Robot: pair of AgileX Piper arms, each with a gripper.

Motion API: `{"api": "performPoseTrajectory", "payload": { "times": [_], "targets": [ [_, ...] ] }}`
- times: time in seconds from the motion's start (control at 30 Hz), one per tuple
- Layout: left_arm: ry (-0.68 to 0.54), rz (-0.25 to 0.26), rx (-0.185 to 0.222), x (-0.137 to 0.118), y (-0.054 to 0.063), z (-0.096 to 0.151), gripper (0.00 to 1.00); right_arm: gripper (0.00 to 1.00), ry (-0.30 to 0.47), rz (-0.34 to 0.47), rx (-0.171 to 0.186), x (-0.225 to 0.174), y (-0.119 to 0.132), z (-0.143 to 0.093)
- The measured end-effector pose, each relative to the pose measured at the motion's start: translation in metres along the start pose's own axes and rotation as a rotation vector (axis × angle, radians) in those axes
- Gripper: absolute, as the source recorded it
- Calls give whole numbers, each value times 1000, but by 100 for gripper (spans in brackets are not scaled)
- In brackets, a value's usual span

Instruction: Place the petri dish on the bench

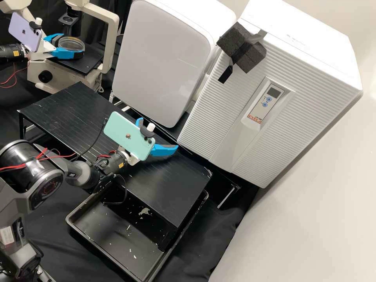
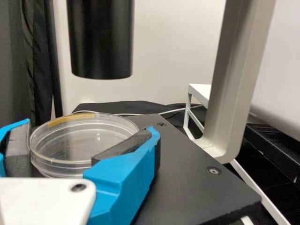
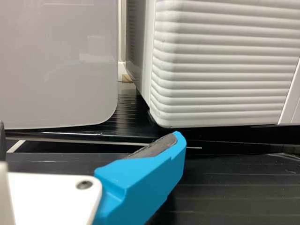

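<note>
petri dish (image 2: 65,146): snug between the left gripper (image 1: 71,43)'s fingers, over the microscope stage (image 1: 88,62)
grip: yep, pinching the dish from both sides

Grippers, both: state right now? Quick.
Left gripper: closed on the petri dish.
Right gripper: open, nothing between its fingers.

A smooth white cabinet (image 1: 160,58) stands between a beige microscope (image 1: 112,41) and a ribbed white cabinet (image 1: 219,117).

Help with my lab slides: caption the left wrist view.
The left gripper holds a clear round dish at the black microscope platform.
</note>
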Motion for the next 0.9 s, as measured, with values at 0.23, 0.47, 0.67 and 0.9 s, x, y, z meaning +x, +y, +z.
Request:
{"api": "performPoseTrajectory", "payload": {
  "times": [0.23,0.47,0.67,0.9],
  "targets": [
    [-34,-25,36,-27,0,7,0,100,0,0,0,0,0,0],
    [-99,-37,68,-54,2,19,0,100,0,0,0,0,0,0],
    [-175,-10,60,-76,13,35,0,100,0,0,0,0,0,0],
    [-350,33,94,-94,16,77,0,100,0,0,0,0,0,0]
  ]
}}
